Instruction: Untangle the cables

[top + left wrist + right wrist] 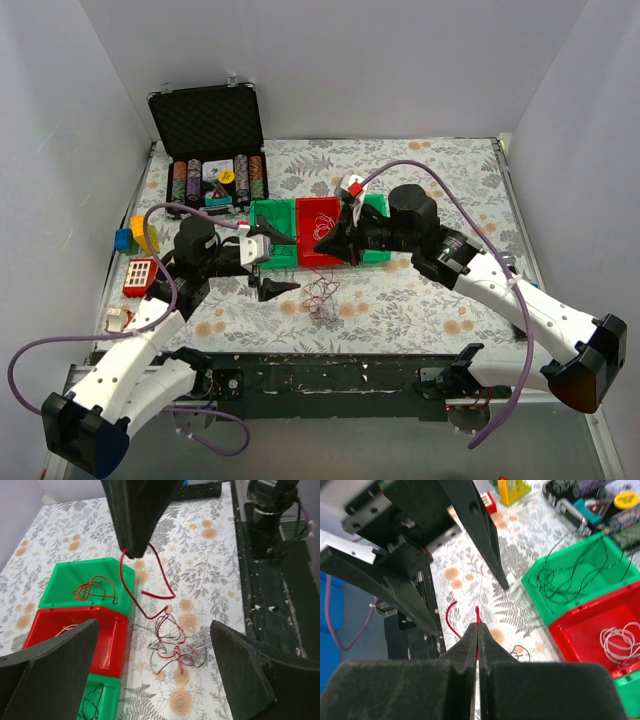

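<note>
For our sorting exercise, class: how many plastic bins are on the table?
3, in one row: a green end bin with red wire, the middle red bin with white wire, the other green bin with black wire.

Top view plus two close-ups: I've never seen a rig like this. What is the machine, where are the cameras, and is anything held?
Two robot arms are bolted at the near edge of a flowered table. The top view looks down from behind them. Each close-up comes from a camera on one wrist. The right end effector is shut on a red cable that runs down to a tangle of red, white and black cables. The left end effector is open, holding nothing. Behind sits a red bin.
</note>
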Action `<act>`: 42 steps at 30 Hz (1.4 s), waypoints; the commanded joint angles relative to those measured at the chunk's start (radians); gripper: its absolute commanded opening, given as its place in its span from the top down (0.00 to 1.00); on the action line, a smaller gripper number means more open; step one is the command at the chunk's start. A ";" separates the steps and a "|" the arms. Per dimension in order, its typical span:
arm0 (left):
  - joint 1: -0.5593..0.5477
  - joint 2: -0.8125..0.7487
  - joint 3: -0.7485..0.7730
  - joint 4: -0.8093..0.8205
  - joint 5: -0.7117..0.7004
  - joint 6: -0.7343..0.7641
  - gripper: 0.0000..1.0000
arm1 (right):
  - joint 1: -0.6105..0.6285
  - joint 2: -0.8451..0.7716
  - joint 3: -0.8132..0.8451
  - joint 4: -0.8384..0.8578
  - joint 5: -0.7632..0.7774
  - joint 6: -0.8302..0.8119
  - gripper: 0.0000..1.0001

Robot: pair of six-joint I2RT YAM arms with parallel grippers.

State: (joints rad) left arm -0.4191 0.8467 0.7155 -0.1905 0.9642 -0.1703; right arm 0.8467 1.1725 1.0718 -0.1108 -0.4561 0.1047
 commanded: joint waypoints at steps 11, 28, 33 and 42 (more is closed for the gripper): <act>-0.003 0.146 0.016 0.538 0.051 -0.621 0.14 | 0.003 0.007 0.234 0.130 -0.116 0.087 0.99; -0.087 0.152 -0.154 0.401 -0.064 -0.304 0.73 | 0.003 0.016 0.574 0.060 0.039 -0.072 0.99; -0.089 0.172 -0.192 0.362 -0.079 -0.184 0.76 | 0.005 0.027 0.686 0.056 0.099 -0.131 0.99; -0.096 0.170 -0.231 0.347 -0.100 -0.107 0.78 | 0.003 0.068 0.790 0.060 0.099 -0.154 0.99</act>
State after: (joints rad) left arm -0.5064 1.0382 0.5179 0.1856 0.8837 -0.3515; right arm 0.8467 1.2205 1.8133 -0.0731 -0.3878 -0.0170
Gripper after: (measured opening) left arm 0.226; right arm 0.024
